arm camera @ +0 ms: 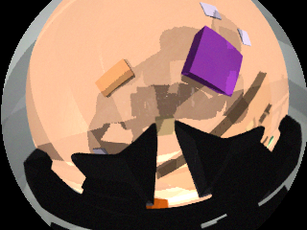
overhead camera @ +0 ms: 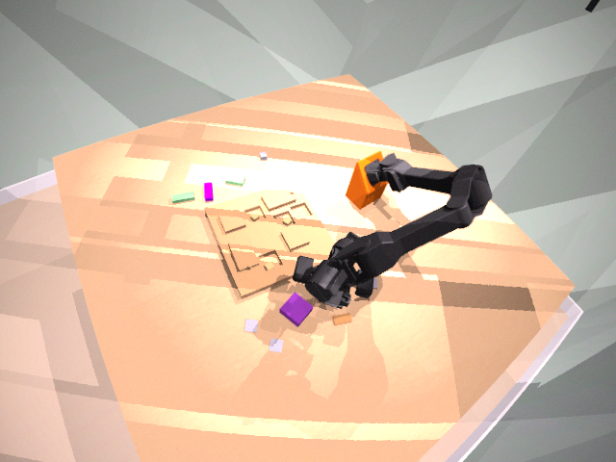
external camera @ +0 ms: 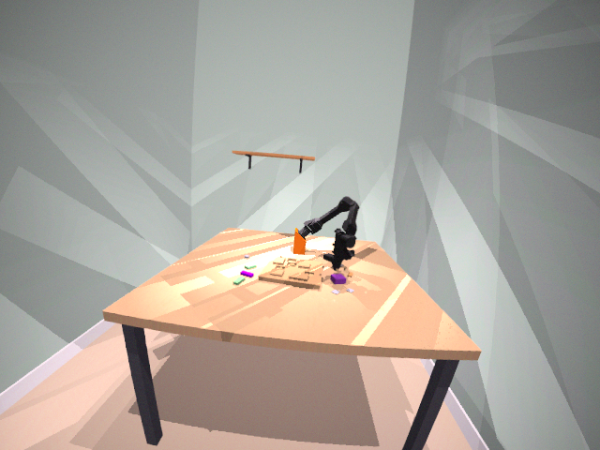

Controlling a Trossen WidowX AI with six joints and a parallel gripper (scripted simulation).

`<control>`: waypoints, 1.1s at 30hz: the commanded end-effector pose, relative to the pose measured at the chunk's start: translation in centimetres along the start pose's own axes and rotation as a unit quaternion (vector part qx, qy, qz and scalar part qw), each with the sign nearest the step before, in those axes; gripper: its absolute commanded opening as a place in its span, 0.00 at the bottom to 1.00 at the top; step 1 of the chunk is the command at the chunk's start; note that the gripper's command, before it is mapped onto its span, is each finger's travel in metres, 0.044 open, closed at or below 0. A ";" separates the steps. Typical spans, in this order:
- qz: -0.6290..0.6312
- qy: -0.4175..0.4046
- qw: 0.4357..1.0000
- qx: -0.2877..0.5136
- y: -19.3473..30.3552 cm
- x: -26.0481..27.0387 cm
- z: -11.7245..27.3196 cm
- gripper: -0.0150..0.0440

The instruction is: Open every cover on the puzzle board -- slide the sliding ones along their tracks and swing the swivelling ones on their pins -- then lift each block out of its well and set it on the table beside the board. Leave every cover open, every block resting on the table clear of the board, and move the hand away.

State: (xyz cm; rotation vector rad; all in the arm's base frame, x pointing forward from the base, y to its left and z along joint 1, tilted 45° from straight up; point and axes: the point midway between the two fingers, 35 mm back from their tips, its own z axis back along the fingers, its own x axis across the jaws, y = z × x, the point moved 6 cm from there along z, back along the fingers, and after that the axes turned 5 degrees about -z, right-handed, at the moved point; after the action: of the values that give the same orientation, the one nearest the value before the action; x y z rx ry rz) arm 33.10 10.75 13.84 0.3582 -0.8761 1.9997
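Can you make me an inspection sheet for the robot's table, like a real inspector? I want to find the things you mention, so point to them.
Surface: brown wooden table (overhead camera: 198, 358) (external camera: 291, 314) (arm camera: 62, 96), patchy light and shadows.
Job's things: tan puzzle board (overhead camera: 263, 233) (external camera: 291, 280) (arm camera: 242, 105) lying flat; small tan block (arm camera: 164, 126) off it.
Clutter: chunky purple block (overhead camera: 295, 308) (external camera: 337, 278) (arm camera: 213, 59), flat orange block (overhead camera: 342, 319) (external camera: 350, 274) (arm camera: 115, 78), two green bars (overhead camera: 183, 197) (external camera: 239, 280), magenta bar (overhead camera: 208, 192) (external camera: 247, 274), small pale squares (overhead camera: 250, 325) (external camera: 350, 290) (arm camera: 211, 11); whether some belong to the job, I can't tell.
Gripper: black claw (overhead camera: 338, 300) (external camera: 337, 267) (arm camera: 165, 126), shut on the tan block.
Cables: nothing seen.
Surroundings: grey walls (overhead camera: 74, 49) (external camera: 300, 87) (arm camera: 14, 72), wooden wall shelf (external camera: 274, 155).

puzzle board: tan, L-shaped ridges, flat on table | tan block: held at end effector's tips
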 end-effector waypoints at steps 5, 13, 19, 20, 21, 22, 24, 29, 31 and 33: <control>-0.003 -0.001 1.000 0.003 0.3 0.1 -1.5 0.39; 0.000 -0.002 1.000 0.000 0.2 0.2 -1.5 0.48; 0.000 -0.002 1.000 0.000 0.2 0.2 -1.5 0.75; 0.000 -0.002 1.000 0.000 0.2 0.2 -1.5 0.79; 0.000 -0.002 1.000 0.000 0.2 0.2 -1.5 0.83; 0.000 -0.002 1.000 0.000 0.2 0.2 -1.5 0.88; 0.000 -0.002 1.000 0.000 0.2 0.2 -1.5 0.97; 0.001 0.001 1.000 0.000 0.1 0.1 -0.2 1.00; 0.001 0.002 1.000 0.001 0.1 0.0 0.4 1.00; 0.001 0.002 1.000 0.001 0.1 0.0 1.0 1.00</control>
State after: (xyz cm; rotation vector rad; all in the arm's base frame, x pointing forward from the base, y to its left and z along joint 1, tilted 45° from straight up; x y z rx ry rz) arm 32.95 10.67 13.68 0.3620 -0.8654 1.9990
